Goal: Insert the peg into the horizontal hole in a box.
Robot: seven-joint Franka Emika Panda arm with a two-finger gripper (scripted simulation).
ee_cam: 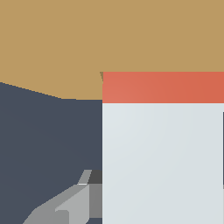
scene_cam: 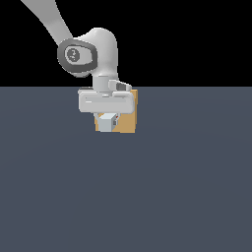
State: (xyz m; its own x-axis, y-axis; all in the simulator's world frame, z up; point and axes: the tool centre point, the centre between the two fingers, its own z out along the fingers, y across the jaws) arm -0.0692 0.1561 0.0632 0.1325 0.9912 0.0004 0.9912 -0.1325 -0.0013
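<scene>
Currently the gripper [scene_cam: 108, 119], clamped on the white, orange-tipped square peg [ee_cam: 162, 148], has its tip entering the tan wooden box [scene_cam: 129, 120]; full insertion remains.

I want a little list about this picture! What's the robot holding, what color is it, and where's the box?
holding: the peg, between the fingers
peg colors: white with an orange-red end
peg end: at the box; whether it has gone into the hole is hidden
box: tan, behind the gripper in the exterior view
floor: dark grey-blue
</scene>
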